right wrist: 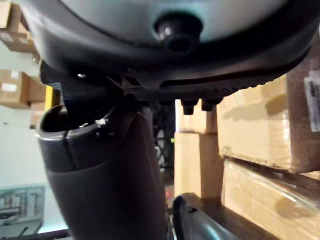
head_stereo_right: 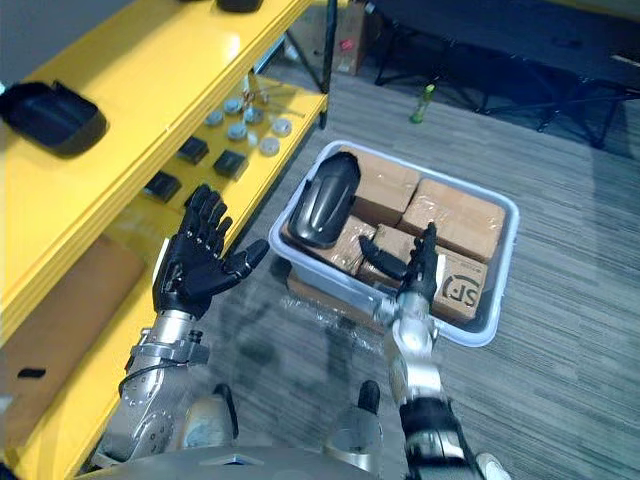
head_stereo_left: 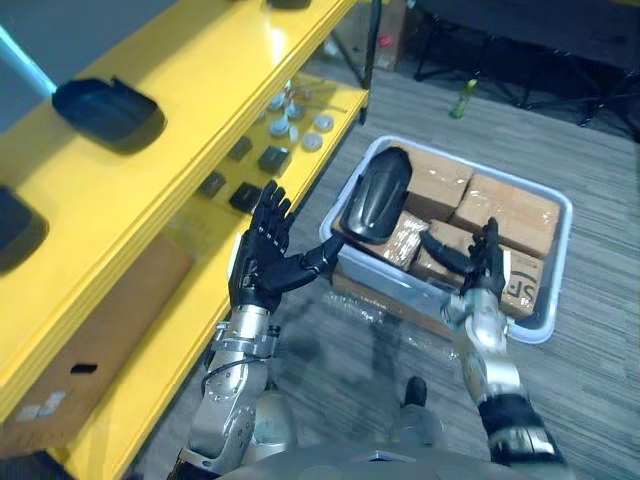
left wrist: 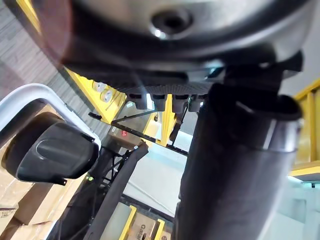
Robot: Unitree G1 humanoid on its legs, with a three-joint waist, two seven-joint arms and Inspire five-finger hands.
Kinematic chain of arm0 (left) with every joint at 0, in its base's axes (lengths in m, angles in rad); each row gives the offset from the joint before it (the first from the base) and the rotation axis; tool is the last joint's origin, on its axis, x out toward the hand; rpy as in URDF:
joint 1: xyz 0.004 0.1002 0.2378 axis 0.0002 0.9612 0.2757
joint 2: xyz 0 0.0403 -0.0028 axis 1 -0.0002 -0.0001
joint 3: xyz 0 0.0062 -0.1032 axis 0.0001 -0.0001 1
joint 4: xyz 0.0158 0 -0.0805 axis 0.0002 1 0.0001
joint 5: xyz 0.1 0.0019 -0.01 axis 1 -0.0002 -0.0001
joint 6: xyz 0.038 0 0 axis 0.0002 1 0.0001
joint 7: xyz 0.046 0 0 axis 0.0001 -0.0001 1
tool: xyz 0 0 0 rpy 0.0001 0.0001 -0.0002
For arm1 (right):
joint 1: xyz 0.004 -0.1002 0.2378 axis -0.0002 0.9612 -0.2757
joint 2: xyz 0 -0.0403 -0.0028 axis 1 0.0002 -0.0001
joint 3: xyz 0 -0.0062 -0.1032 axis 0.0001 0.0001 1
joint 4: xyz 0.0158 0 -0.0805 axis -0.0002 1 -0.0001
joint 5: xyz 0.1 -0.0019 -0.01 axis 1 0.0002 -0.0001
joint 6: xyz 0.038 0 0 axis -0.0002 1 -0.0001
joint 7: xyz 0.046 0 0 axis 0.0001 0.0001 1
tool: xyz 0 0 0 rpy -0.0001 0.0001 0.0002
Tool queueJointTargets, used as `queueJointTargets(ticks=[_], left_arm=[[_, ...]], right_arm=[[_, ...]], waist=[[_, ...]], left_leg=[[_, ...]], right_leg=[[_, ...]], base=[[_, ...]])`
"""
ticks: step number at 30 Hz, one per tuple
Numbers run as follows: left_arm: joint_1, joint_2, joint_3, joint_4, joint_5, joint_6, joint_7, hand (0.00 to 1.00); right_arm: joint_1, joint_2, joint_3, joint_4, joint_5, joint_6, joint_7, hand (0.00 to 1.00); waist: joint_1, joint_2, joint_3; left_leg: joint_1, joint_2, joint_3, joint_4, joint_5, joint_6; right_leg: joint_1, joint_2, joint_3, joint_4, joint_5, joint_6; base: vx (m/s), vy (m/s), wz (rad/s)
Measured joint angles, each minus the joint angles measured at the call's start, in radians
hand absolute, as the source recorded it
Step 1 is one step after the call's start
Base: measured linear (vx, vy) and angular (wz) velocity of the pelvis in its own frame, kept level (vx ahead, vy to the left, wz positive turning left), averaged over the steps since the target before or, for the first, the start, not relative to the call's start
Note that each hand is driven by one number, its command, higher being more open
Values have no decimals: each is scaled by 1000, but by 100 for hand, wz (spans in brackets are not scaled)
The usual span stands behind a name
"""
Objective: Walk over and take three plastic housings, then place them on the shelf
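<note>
A black plastic housing lies tilted on cardboard boxes at the left end of a white bin on the floor. It also shows in the left wrist view as the housing. My left hand is open, fingers straight, raised between the yellow shelf and the bin, just left of the housing and apart from it. My right hand is open over the boxes, to the housing's right. Another black housing rests on the shelf's top board, and a second one lies at the view's left edge.
The lower shelf board carries small black parts and round silver pieces. A flat cardboard sheet sits lower in the shelf. A green bottle stands on the grey carpet beyond the bin, near black table legs.
</note>
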Motion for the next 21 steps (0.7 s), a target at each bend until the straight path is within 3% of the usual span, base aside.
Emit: queueJointTargets(ticks=[2,5,7,14,16,21], left_arm=[[-42,2,0,-6,0,0,13,100],[-47,4,-2,-3,-3,0,16,100],[-40,4,-6,7,-15,2,16,100],[-56,-2,-29,157,-20,-1,21,100],[-81,-15,-49,201,-29,-1,27,100],[-112,-21,-67,265,-50,-2,51,100]], right_arm=[[-132,-58,-32,65,0,6,-43,100],[-269,-146,-44,139,-1,29,-86,100],[-323,-180,-42,193,-1,44,-88,100],[-560,-313,49,448,2,127,-37,100],[-628,-376,89,527,4,165,6,100],[-718,-433,155,608,-43,236,81,100]], waist=[[35,-1,48],[55,-1,93],[72,-1,94],[111,49,138],[132,82,166],[149,96,188]], left_leg=[[-36,-4,-27,-15,22,-3],[-64,-9,-60,-42,64,1],[-73,-13,-65,-54,77,2],[-116,-22,-100,-43,83,9],[-135,-23,-114,-26,83,11],[-184,-27,-128,4,84,15]], right_leg=[[-22,7,-12,-17,20,-9],[-34,11,-45,-20,25,-11],[-44,10,-50,-20,26,-10],[-64,4,-83,1,25,-11],[-81,1,-89,32,24,-12],[-125,-9,-112,71,11,-19]], base=[[-121,-12,23],[-39,-19,27],[21,-3,19],[3,15,14],[-37,19,9],[-76,8,6]])
